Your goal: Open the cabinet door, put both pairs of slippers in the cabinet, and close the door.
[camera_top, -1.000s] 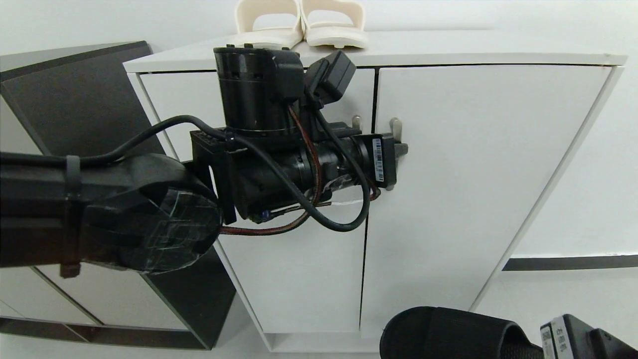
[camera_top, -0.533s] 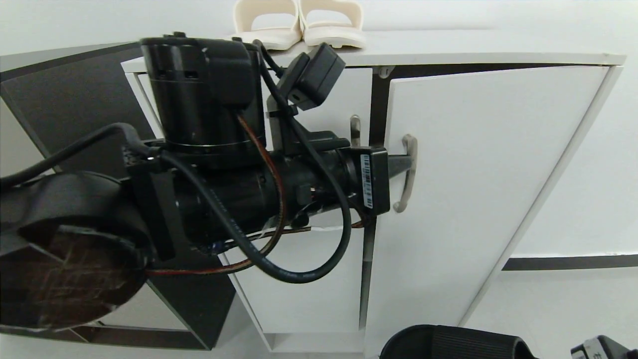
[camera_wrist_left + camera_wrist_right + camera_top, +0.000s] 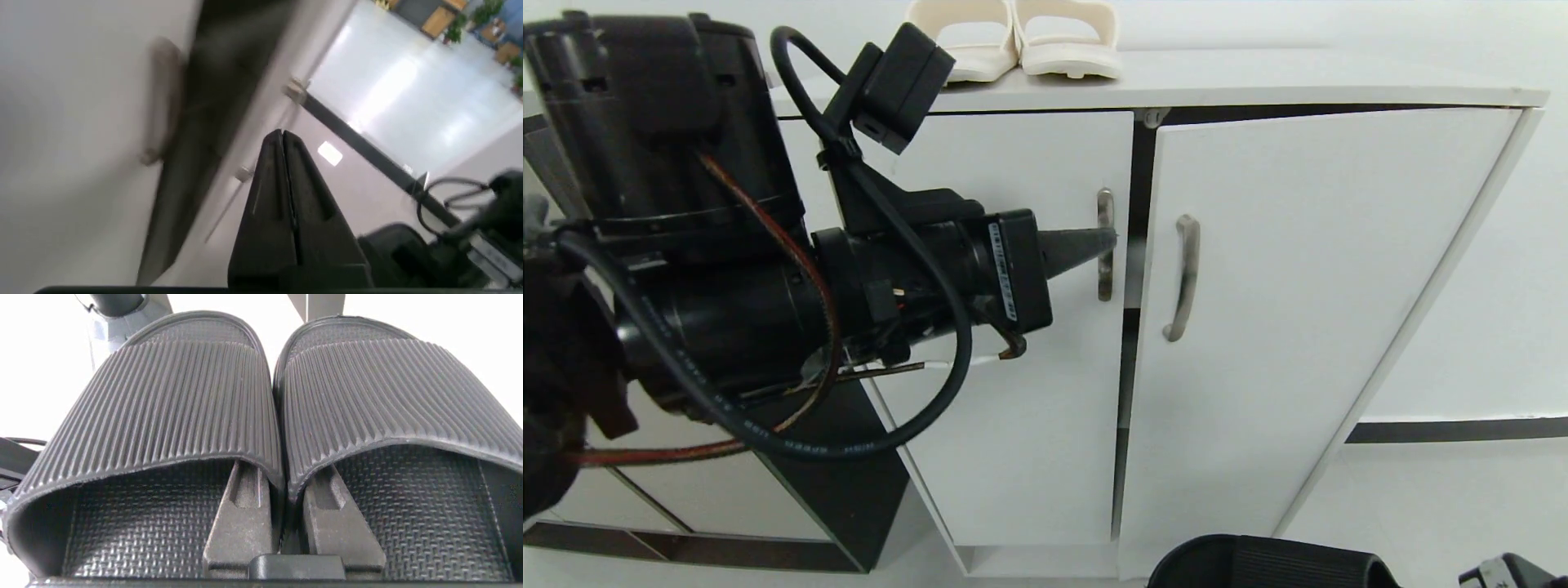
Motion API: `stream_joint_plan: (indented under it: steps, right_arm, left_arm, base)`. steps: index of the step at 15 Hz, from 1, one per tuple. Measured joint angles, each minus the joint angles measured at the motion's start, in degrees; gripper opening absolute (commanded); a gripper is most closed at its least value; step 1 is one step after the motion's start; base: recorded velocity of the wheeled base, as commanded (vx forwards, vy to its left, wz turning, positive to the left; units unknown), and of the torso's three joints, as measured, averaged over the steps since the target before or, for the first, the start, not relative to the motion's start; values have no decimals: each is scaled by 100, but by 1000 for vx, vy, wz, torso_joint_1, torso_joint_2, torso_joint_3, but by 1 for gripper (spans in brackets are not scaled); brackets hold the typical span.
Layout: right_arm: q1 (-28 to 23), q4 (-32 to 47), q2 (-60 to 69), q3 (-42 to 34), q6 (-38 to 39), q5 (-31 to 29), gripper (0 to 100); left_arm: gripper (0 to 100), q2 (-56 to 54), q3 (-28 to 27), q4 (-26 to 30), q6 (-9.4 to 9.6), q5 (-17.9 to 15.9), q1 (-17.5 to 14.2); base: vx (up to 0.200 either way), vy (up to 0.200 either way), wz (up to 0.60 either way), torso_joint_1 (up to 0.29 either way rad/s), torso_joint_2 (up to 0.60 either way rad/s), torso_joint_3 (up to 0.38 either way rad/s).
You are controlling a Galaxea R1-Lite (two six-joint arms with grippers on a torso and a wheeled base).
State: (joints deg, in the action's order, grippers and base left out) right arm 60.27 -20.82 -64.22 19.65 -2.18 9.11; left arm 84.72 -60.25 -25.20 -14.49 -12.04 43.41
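**Left gripper off the handle, right door only ajar**

The left gripper [image 3: 1107,239] has its fingers pressed together on nothing. Its long axis runs level across the cabinet front, tip pointing toward the robot's right. The tip overlaps the left door's handle [image 3: 1103,282] in the head view; whether they touch cannot be told.

Just to the right of the tip, across a dark gap [image 3: 1131,367], lies the right door's handle [image 3: 1183,278]. This handle is a bar with its long axis upright, at right angles to the gripper. The right door [image 3: 1298,286] stands slightly out from the cabinet at its handle edge.

Judgement: the opening is too narrow for loading. The next pull must swing that edge outward and rightward, and the left arm is the nearer one.

The right gripper [image 3: 284,508] sits low, one finger inside each black slipper [image 3: 270,416], clamped on their adjoining side walls. The toes point away from the wrist. The cream slippers [image 3: 1017,37] rest side by side on the cabinet top [image 3: 1298,77].
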Motion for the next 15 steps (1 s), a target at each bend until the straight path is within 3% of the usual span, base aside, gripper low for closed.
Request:
stream_joint_plan:
  steps: [4, 15]
  right_arm:
    - [1, 2, 6, -4, -27, -2, 0]
    - [0, 24, -5, 35, -33, -16, 0]
  left_arm:
    - [0, 308, -441, -1, -94, -32, -179]
    - [0, 1208, -1436, 5, -129, -40, -185]
  base:
    - [0, 0, 0, 0, 0, 0]
    - [0, 0, 0, 0, 0, 0]
